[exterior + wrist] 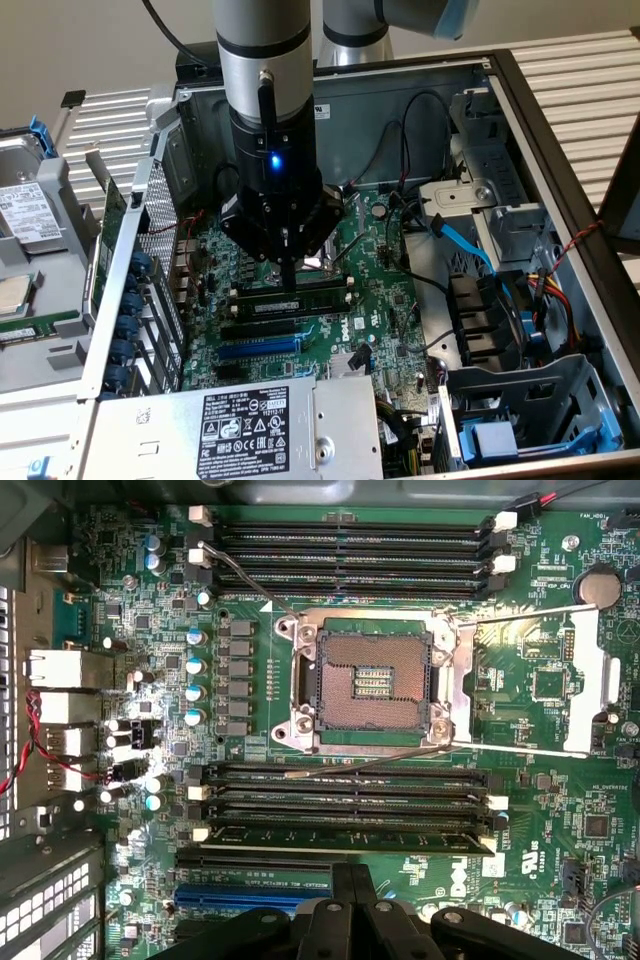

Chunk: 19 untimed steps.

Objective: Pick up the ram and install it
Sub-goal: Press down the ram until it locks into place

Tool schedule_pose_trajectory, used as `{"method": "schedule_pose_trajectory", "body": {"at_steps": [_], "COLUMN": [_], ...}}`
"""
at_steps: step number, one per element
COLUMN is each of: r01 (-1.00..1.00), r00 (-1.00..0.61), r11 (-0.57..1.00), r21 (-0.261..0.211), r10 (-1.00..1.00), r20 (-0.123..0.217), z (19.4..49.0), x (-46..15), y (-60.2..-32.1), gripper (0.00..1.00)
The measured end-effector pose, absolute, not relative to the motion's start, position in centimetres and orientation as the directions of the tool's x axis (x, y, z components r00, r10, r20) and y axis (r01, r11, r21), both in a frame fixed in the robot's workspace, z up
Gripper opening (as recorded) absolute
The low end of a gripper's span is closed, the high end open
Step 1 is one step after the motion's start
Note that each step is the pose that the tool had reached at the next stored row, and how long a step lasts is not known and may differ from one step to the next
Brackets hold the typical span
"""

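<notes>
Inspector: End effector (pixel 288 285) stands low over the motherboard (pixel 385 290) inside the open computer case (pixel 560 190), its fingers drawn together, tips down on the ram (pixel 295 297).

Clerk: Is the ram held or seated?

Inspector: Seated or nearly so, by my judgement. In the exterior view it lies along a black memory slot just below the CPU socket (pixel 330 255); in the wrist view the ram (pixel 350 838) occupies the slot of that bank nearest the end effector (pixel 350 900), with three empty memory slots (pixel 345 792) between it and the CPU socket (pixel 368 680). I cannot tell whether the end latches have snapped home.

Clerk: Working left to right, what matters?

Inspector: On the exterior view's left, the card-bay wall (pixel 130 300) crowds the approach, so the descent should stay vertical. At centre, press squarely along the stick's top edge, not at an angle, so both ends sink evenly. Toward the exterior view's right, loose cables (pixel 430 225) must stay off the slot.

Clerk: Appearance of the part?

Inspector: Long, thin, dark green, slot-length, its edge just proud of the black slot.
</notes>
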<state>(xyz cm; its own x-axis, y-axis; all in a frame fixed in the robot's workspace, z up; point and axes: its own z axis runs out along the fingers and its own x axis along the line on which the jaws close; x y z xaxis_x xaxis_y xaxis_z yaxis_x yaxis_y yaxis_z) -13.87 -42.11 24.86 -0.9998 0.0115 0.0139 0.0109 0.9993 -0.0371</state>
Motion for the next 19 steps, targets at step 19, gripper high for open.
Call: {"method": "schedule_pose_trajectory", "body": {"at_steps": [19], "r01": [0.011], "r00": [-1.0], "r11": [1.0], "r21": [-0.013], "r10": [0.011], "r20": [0.017], "z": [24.9], "x": [-16.6], "y": [-42.2], "gripper": [0.11]}}
